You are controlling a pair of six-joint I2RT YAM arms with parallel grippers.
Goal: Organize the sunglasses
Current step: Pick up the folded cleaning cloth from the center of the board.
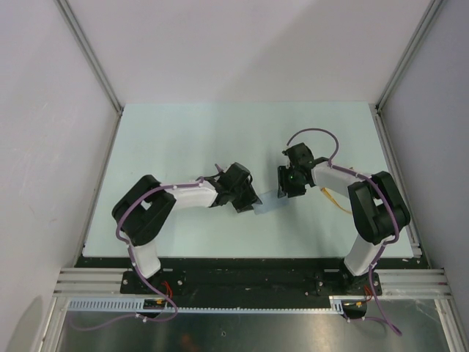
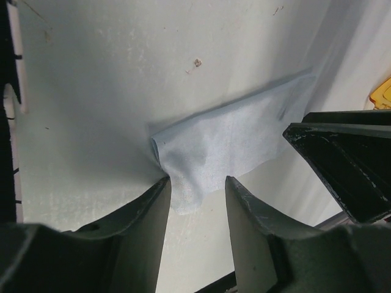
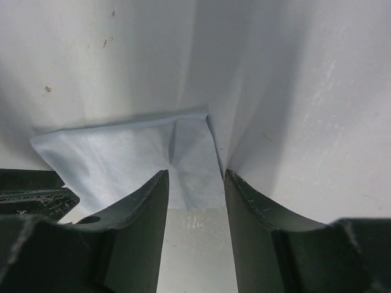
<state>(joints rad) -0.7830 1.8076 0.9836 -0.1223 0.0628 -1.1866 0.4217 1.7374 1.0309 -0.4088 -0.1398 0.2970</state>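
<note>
A blue-grey cloth [image 1: 265, 202] lies flat on the pale table between my two arms. My left gripper [image 1: 245, 205] is low at the cloth's left end. In the left wrist view it [image 2: 197, 180] stands open, with a corner of the cloth [image 2: 232, 140] between its fingertips. Facing it from the right, my right gripper [image 1: 282, 192] is open too [image 3: 195, 174], straddling the opposite edge of the cloth [image 3: 122, 155]. The sunglasses [image 1: 335, 202] show only as thin yellow-orange bits under the right forearm, with a yellow sliver [image 2: 382, 93] at the left wrist view's edge.
The table [image 1: 183, 139] is walled by white panels on the left, right and back. A black base strip [image 1: 249, 279] holding both arm mounts runs along the near edge. The right gripper's black fingers [image 2: 342, 159] fill the right of the left wrist view.
</note>
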